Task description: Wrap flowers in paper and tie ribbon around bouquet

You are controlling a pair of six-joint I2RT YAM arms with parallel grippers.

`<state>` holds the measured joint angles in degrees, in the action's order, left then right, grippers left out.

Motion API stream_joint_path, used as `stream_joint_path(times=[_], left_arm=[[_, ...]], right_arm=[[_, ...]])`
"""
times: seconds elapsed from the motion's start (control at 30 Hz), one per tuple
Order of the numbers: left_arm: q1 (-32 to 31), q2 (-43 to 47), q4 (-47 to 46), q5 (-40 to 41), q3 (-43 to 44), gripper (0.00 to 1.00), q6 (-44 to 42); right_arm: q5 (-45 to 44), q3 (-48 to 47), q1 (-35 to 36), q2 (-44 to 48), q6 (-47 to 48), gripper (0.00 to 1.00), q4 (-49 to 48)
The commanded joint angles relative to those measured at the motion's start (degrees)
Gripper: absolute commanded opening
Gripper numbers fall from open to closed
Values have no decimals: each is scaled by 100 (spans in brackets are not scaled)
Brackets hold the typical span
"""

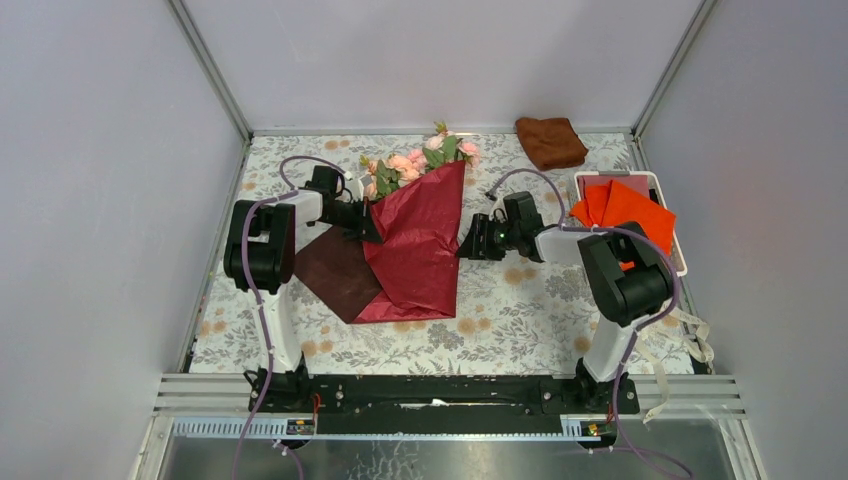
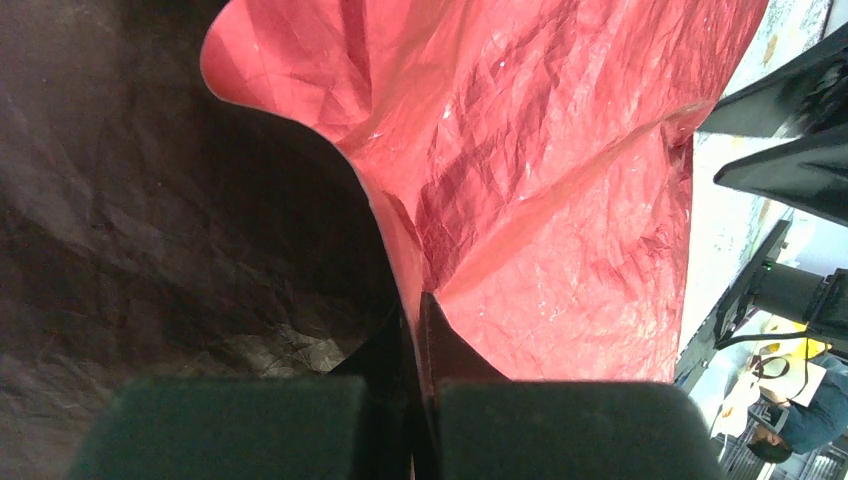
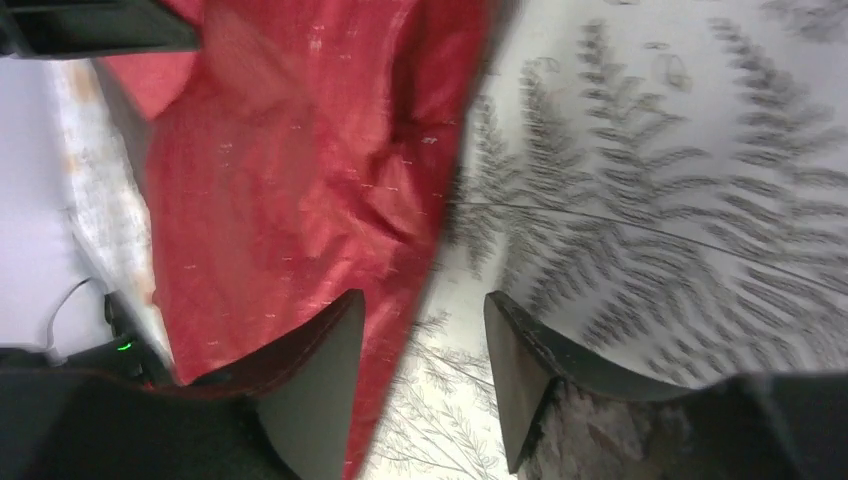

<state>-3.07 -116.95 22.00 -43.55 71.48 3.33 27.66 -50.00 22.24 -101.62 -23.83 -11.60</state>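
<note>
Dark red paper [image 1: 420, 240] lies on the floral counter [image 1: 520, 310], draped over pink roses [image 1: 415, 160] that poke out at its far end; the left pincer [image 1: 365, 222] is clamped on its left edge, and the right pincer [image 1: 466, 240] gapes at its right edge and should bite firmly before folding across.

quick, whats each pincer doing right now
left pincer: closed, pinching the edge of the paper.
right pincer: open, gripping nothing.
</note>
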Motion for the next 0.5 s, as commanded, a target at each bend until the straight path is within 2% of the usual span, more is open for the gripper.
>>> stream_joint_path(times=[0.0, 0.07, 0.23, 0.37, 0.4, 0.47], left_arm=[[2, -69, 50, 469, -114, 0, -289], [0, -71, 147, 470, -48, 0, -422], [-1, 21, 200, 584, -33, 0, -584], [0, 29, 207, 606, -63, 2, -648], [-1, 32, 204, 622, -60, 4, -657], [-1, 32, 208, 632, -64, 7, -656]], right_arm=[[734, -26, 102, -437, -588, 50, -783], [656, 69, 104, -427, -636, 36, -825], [-505, 27, 135, 329, -121, 34, 100], [-1899, -681, 1008, 927, 764, 33, 1110], [-2035, -853, 1251, 925, 875, 31, 1123], [-1769, -1081, 1539, 704, 734, 25, 988]])
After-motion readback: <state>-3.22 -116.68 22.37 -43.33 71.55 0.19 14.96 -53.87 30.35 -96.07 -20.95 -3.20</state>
